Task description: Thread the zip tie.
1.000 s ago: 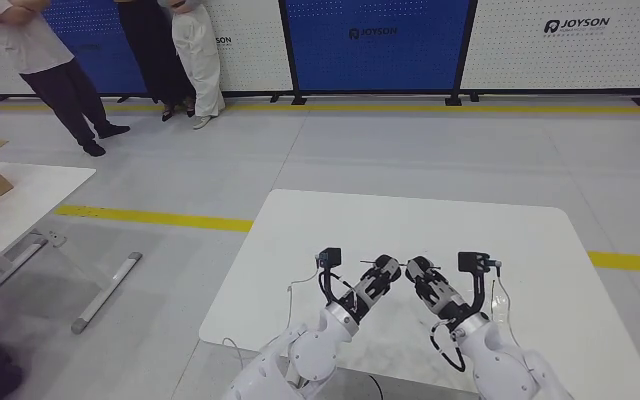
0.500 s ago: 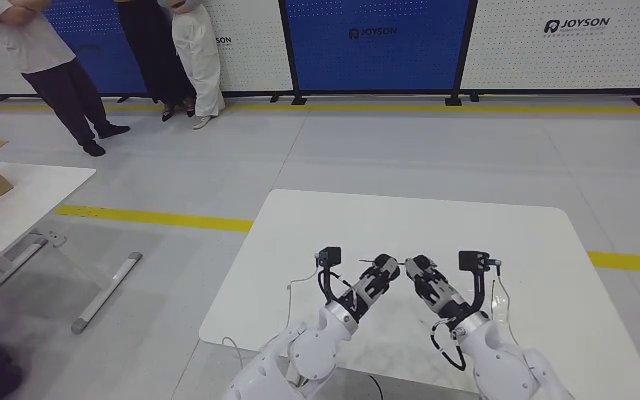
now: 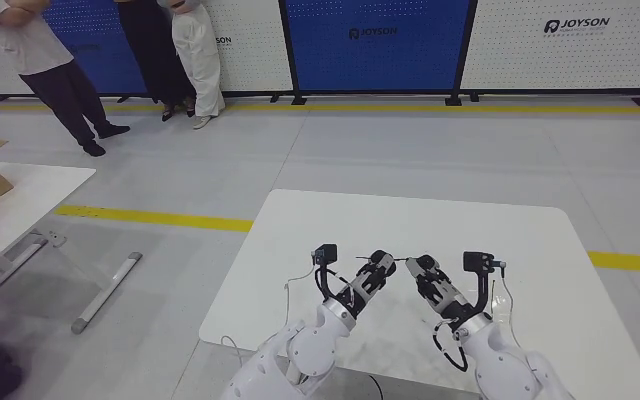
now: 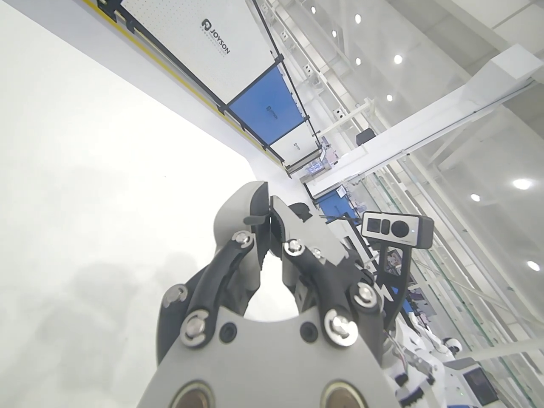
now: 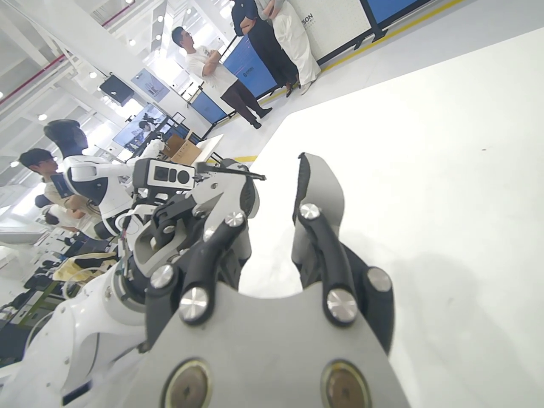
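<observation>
Zip tie (image 5: 231, 171) is thin, black and straight. Left gripper (image 4: 268, 203) pinches it tight, tip poking out toward the right gripper (image 5: 276, 180), whose fingers are spread apart.
</observation>
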{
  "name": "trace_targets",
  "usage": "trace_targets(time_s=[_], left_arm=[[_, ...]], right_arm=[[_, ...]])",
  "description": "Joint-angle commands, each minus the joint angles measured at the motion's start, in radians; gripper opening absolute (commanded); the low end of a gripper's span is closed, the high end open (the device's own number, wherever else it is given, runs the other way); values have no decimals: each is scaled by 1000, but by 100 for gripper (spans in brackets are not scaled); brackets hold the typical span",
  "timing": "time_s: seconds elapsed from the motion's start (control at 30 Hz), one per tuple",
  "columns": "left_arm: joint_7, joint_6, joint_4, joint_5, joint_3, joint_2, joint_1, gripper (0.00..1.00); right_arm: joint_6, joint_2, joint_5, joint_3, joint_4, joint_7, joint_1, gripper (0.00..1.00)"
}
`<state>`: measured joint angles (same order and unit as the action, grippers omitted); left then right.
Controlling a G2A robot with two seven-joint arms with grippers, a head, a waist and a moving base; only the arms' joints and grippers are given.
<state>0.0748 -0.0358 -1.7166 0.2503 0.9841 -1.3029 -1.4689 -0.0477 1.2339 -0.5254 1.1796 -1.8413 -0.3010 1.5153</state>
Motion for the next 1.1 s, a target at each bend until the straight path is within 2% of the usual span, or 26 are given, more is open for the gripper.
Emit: trace_targets(time_s=[0.0,0.17,0.37,0.43,1.07], left_arm=[[0,0,0,0,0,0,0,0],[-2,-1,0,2,2,-1,-1,0],[-14,-4,0,15,2,0,-2,0],[-16,-4,1,21,0,0,-3,0],[-26,-11,-16,57,-5,1,-11,0]], right_arm=[[-1,0,2,0,1,2,0,20],[-2,1,-1,-2,-1,5,0,13],[-1,2,-3,-4,-3,8,0,11],[-1,2,-4,-5,-3,8,0,0],[-19,2,-21,-12,0,-2,0,0]])
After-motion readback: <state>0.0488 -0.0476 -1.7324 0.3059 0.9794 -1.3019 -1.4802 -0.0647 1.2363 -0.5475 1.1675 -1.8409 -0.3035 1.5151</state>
